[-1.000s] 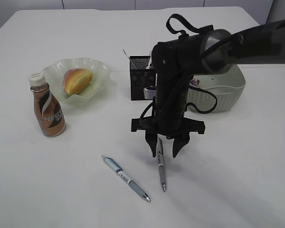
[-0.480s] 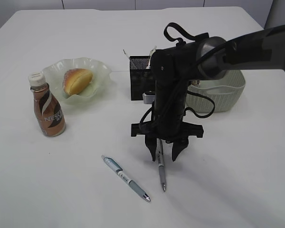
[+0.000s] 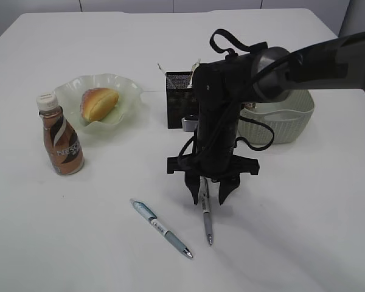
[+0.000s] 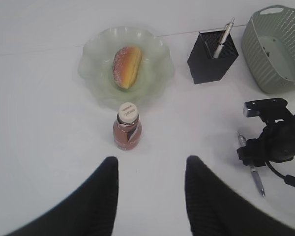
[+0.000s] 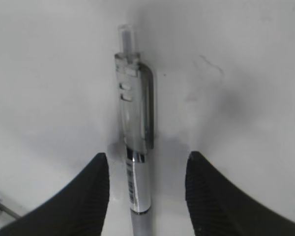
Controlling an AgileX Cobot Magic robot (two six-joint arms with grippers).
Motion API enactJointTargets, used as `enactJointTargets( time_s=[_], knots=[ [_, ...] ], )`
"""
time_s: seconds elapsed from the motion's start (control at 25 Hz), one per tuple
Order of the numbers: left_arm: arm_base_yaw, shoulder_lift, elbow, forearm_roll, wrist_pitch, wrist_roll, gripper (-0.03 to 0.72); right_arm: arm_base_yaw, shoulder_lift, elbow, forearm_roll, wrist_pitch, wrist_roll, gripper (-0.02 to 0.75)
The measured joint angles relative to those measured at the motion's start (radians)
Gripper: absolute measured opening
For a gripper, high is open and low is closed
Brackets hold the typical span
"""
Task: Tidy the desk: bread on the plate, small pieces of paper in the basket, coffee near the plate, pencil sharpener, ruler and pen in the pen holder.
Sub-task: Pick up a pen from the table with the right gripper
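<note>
A silver pen (image 3: 207, 220) lies on the white table, and my right gripper (image 3: 208, 198) points straight down over its upper end. In the right wrist view the pen (image 5: 137, 147) runs between the two black fingers of that gripper (image 5: 147, 157), which is open and not touching it. A blue pen (image 3: 161, 229) lies to the left. My left gripper (image 4: 150, 164) hangs open and empty high above the coffee bottle (image 4: 127, 128). The bread (image 3: 99, 103) sits on the green plate (image 3: 129, 85). The pencil sharpener, ruler and paper pieces are out of view.
The black mesh pen holder (image 3: 177, 100) stands behind my right arm with a pen (image 4: 222, 38) in it. The grey-green basket (image 3: 289, 125) is at the right. The coffee bottle (image 3: 61, 139) stands in front of the plate, at the left.
My right gripper has come down slightly over the silver pen, its fingers now straddling it. Nothing else has moved.
</note>
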Motion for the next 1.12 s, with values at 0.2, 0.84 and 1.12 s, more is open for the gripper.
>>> enactJointTargets(
  time_s=[0.2, 0.84, 1.12],
  knots=[
    [0.000, 0.000, 0.000, 0.000, 0.000, 0.000, 0.326, 0.000, 0.000, 0.000, -0.013, 0.000, -0.002, 0.403],
    [0.000, 0.000, 0.000, 0.000, 0.000, 0.000, 0.326, 0.000, 0.017, 0.000, -0.033, 0.024, -0.005, 0.403],
    [0.000, 0.000, 0.000, 0.000, 0.000, 0.000, 0.326, 0.000, 0.018, 0.000, -0.033, 0.028, -0.005, 0.403]
  ],
)
